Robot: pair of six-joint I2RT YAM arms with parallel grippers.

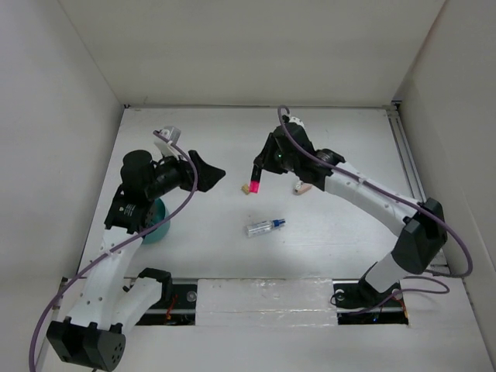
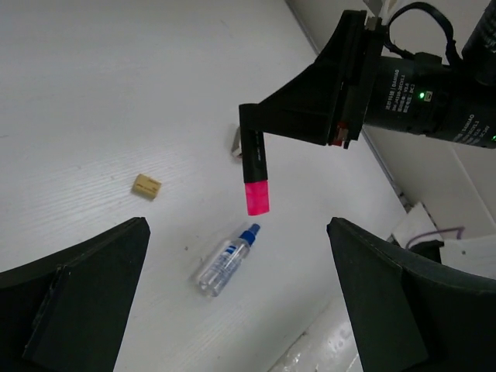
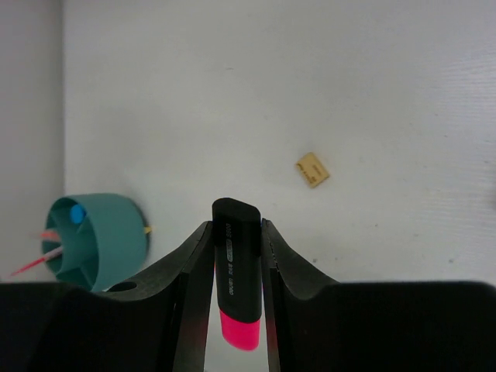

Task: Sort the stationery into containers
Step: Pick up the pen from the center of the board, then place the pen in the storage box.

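Marker [image 3: 238, 271], pink-tipped, pinched in right jaws

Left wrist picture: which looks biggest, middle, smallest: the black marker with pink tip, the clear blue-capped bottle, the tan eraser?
1. Black marker with pink tip, but it hangs nearer the camera, so unsure.
2. Clear blue-capped bottle.
3. Tan eraser, clearly smallest.

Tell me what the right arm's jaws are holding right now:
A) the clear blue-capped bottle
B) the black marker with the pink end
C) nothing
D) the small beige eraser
B: the right wrist view shows the right jaws closed on either side of the black marker, pink end hanging free, while the clear blue-capped bottle and the eraser lie apart on the table.
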